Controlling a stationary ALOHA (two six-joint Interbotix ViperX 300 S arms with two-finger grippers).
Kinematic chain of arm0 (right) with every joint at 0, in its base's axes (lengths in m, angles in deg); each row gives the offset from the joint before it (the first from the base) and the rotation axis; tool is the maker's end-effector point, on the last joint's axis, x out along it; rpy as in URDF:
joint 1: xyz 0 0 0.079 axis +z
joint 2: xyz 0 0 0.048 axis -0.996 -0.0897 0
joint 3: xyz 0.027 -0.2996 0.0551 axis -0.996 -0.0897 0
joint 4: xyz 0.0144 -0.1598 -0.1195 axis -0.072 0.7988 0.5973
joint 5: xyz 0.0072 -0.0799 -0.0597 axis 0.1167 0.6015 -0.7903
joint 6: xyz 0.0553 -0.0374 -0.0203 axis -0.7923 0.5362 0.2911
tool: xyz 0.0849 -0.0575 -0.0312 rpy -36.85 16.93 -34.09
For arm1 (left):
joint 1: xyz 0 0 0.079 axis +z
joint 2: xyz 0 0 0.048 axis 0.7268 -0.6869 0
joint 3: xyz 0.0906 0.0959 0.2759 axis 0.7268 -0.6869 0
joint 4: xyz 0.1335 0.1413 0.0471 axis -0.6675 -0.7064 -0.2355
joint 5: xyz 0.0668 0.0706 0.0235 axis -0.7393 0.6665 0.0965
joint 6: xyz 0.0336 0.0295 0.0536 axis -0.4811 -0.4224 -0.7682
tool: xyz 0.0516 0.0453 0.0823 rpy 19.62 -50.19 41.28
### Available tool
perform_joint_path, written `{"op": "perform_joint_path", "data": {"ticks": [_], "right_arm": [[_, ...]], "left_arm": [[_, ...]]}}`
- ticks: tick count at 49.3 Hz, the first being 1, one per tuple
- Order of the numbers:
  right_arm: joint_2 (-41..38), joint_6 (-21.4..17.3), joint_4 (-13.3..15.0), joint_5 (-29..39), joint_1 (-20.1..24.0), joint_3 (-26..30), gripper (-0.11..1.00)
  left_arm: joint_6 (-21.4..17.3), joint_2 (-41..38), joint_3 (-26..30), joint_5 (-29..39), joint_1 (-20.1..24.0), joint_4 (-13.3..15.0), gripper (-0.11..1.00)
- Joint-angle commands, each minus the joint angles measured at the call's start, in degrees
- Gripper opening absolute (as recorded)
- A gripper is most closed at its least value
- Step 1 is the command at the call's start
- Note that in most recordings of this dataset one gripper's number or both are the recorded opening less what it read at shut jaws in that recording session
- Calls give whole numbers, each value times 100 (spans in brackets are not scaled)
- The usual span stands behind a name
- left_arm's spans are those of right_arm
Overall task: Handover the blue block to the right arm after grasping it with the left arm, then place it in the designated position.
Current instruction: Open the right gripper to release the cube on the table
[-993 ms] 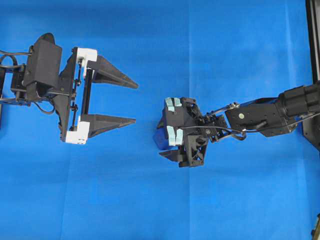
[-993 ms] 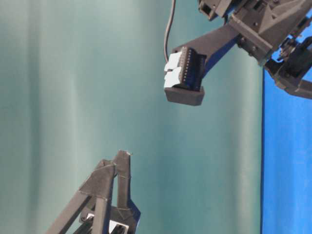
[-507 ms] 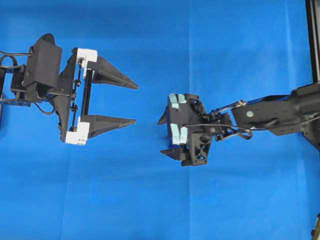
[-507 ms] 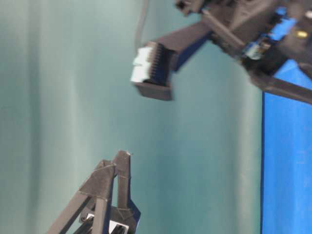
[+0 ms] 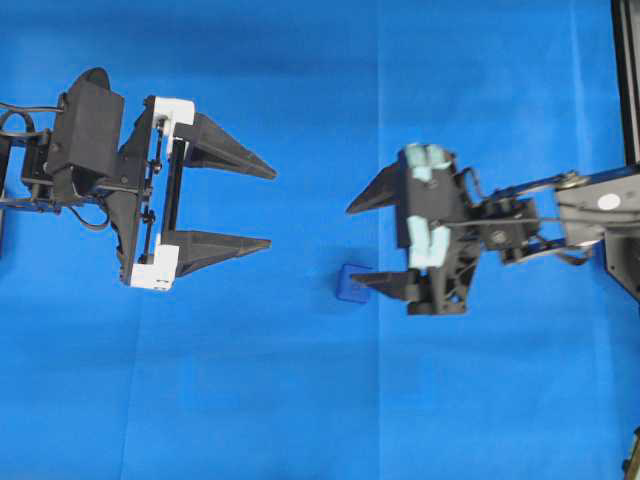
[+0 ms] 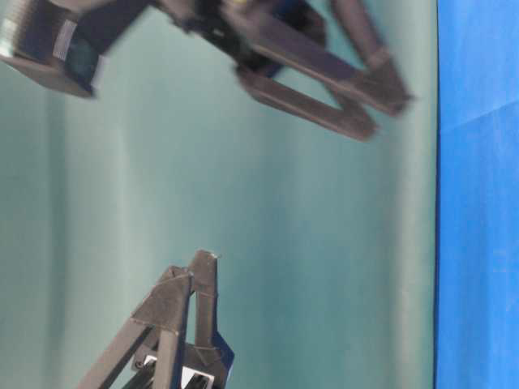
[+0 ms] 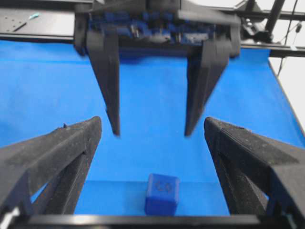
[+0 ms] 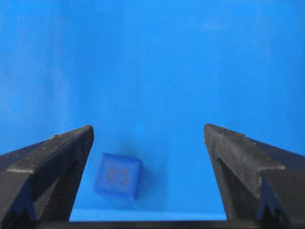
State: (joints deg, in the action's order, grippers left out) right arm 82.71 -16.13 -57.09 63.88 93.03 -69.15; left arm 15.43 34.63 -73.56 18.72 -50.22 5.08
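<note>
My right gripper (image 5: 361, 245), with mint-green parts, hangs above the blue cloth (image 5: 300, 400) with its jaws spread wide and nothing between them. The blue block (image 5: 351, 283) lies alone on the cloth, just left of the tip of my nearer finger in the overhead view, held by neither gripper. My right wrist view shows the block (image 8: 118, 175) low between the fingers, close to the left one, with bare cloth beyond it. My left gripper (image 5: 272, 207), on white brackets, is released too, jaws fully apart, well to the left of the block; open cloth separates the two grippers. From the left wrist view the block (image 7: 162, 193) sits at the lower edge, the right gripper's fingers (image 7: 106, 78) hanging above and beyond it. A dark frame (image 5: 624, 80) borders the cloth's right edge. The table-level view is blurred only in its upper part, where my right gripper is moving.
</note>
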Motion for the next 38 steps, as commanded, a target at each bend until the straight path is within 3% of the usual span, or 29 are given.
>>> {"op": "perform_joint_path", "data": {"ticks": [1, 22, 38], "right_arm": [[378, -9, 62, 220, 18, 132, 88], [1327, 0, 149, 642, 18, -35, 88], [1433, -9, 149, 606, 18, -105, 88]], "left_arm": [[0, 97, 79, -26, -26, -9, 93], [9, 97, 88, -26, -26, -9, 93], [9, 97, 97, -26, -44, -9, 93]]}}
